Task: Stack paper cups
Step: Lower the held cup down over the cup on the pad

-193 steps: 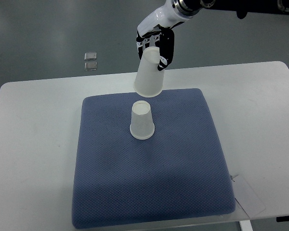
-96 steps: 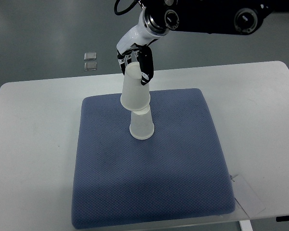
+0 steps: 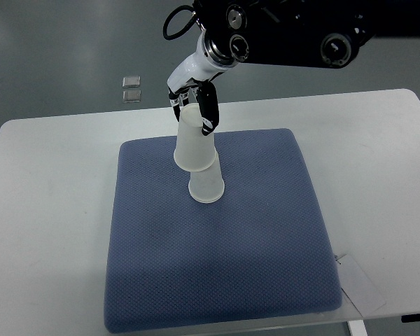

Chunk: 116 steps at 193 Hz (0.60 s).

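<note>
Top view: my right hand [image 3: 196, 98] has its fingers clamped on the upper cup [image 3: 194, 143], tilted over the lower cup [image 3: 206, 185] on the mat [image 3: 217, 280]. Next: straighten, push down.

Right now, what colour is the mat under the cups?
Blue-grey mat with a fine dotted weave, clearest in the top view.

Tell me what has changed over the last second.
The right hand carried the held cup left and down, from above the mat's far edge to above the standing cup, now hiding its top. Its grip stayed shut. The standing cup, mat and table did not move.
</note>
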Tool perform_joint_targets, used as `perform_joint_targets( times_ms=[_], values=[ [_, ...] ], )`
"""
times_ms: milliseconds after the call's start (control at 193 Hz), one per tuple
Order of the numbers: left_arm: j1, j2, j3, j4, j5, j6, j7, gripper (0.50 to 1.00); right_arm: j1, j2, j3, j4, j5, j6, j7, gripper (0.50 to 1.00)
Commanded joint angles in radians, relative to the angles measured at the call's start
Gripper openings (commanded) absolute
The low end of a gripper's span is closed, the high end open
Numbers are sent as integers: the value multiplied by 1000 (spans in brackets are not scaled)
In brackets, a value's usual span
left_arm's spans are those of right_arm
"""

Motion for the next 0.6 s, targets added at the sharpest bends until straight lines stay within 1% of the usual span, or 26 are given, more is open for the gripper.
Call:
perform_joint_targets(
  times_ms=[0, 596],
  values=[
    [-1, 0, 1, 0, 0, 0, 0, 1000, -11, 8, 0, -9, 0, -4, 0, 680],
    [0, 0, 1, 0, 0, 0, 0, 1000, -42, 8, -12, -23, -11, -4, 0, 684]
  ],
)
